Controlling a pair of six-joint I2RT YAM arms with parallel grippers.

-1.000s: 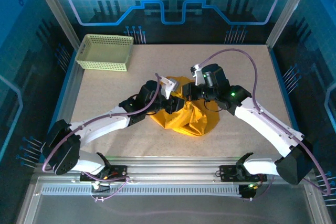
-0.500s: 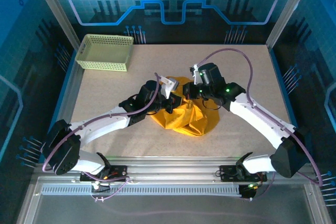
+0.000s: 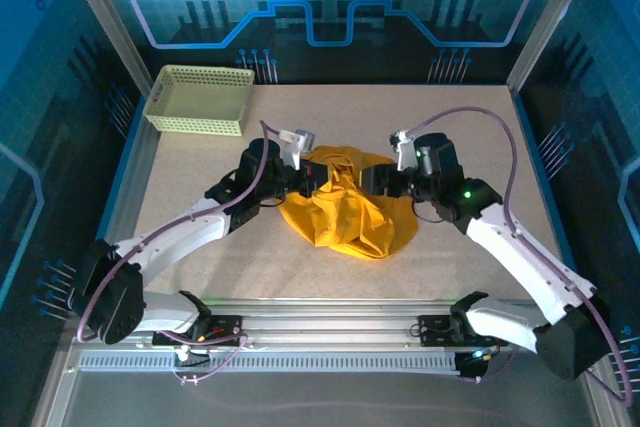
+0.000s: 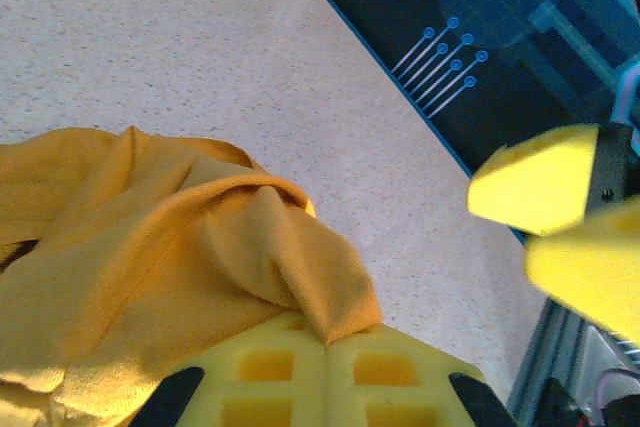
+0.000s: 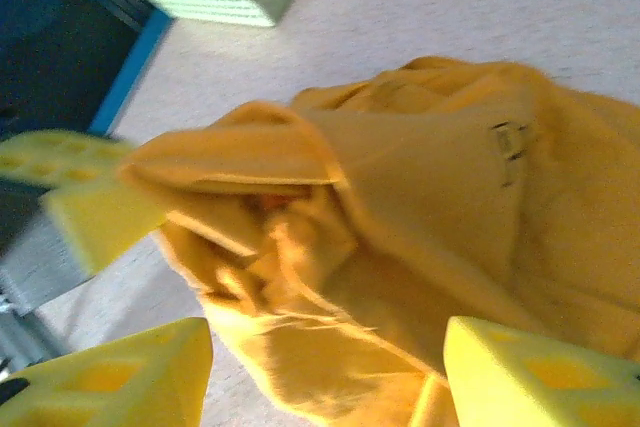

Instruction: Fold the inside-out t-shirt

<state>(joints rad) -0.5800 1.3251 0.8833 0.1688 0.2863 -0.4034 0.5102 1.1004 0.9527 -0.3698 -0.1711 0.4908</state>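
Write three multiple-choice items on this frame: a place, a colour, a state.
1. Where is the basket? A) far left corner of the table B) near right corner C) table centre
2. What colour is the t-shirt? A) blue B) mustard yellow C) white
3. How is the left hand? A) open, empty B) shut on the t-shirt C) shut on the basket
Key: 1 A, the top view shows it there. 2 B, yellow cloth in every view. 3 B, cloth is pinched between its closed pads.
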